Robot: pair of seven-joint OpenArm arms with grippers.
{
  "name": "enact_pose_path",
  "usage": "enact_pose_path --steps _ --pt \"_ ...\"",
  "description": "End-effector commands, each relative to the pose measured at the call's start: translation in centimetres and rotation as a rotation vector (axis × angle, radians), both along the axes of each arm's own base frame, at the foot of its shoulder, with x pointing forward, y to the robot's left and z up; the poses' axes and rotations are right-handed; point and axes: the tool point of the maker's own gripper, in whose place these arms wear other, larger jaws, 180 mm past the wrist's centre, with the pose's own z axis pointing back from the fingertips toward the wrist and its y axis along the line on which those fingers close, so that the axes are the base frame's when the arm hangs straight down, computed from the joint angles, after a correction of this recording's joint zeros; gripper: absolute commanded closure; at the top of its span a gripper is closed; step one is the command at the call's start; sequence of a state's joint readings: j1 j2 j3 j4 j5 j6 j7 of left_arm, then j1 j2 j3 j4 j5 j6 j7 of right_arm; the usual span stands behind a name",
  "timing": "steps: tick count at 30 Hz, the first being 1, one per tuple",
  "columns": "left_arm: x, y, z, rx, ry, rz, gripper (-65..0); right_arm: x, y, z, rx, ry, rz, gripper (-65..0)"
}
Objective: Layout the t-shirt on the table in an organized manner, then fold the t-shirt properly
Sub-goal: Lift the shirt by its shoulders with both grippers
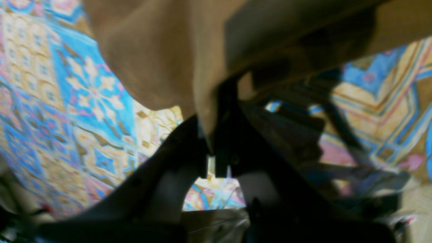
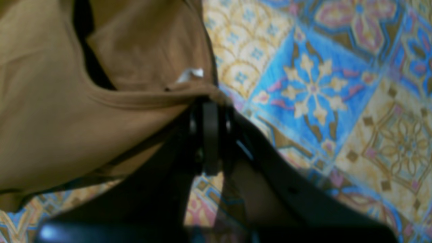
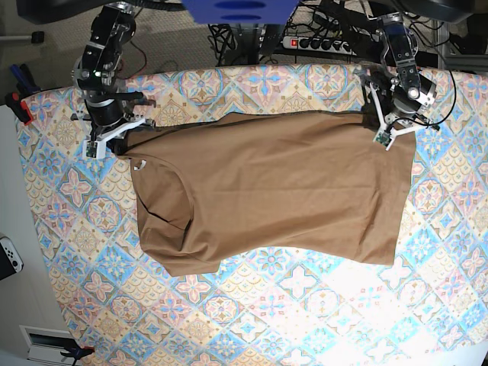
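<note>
**Both grippers clamped on the shirt's far edge**

The shirt [image 3: 274, 191] lies spread on the table [image 3: 252, 320], mid-cloth. The left gripper [image 1: 211, 148] pinches the shirt's far corner. The right gripper [image 2: 209, 111] is closed on the edge by the white tag [image 2: 190, 74].

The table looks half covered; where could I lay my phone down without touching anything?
Bare table runs wide below the t-shirt, and down the strip left of it. The top edge is crowded: the left claw and right claw pinch the shirt's corners there.
</note>
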State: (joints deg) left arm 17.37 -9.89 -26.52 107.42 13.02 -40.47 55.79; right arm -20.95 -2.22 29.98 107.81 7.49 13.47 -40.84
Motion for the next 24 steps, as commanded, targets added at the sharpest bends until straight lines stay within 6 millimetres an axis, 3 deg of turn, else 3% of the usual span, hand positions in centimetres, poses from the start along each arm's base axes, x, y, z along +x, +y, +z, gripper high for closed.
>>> enact_pose_path --steps 1,9,12,18,24 --pt "1.2 0.9 1.6 0.020 -0.065 0.032 0.0 0.7 -0.2 1.5 -0.012 -0.056 0.001 0.0" --pt "3.2 1.7 5.5 0.054 -0.197 0.065 0.0 0.9 -0.2 2.5 -0.023 -0.080 0.005 0.0" --pt "5.1 1.8 6.8 0.054 -0.253 0.071 0.0 1.3 -0.2 3.2 -0.027 -0.119 0.005 0.0" --pt "9.4 2.0 10.6 0.058 -0.385 0.081 0.0 3.2 0.5 6.4 -0.034 -0.312 0.019 0.0" --pt "14.2 0.8 15.3 0.015 -0.553 0.087 0.0 6.8 0.6 11.2 -0.042 -0.505 0.019 0.0"
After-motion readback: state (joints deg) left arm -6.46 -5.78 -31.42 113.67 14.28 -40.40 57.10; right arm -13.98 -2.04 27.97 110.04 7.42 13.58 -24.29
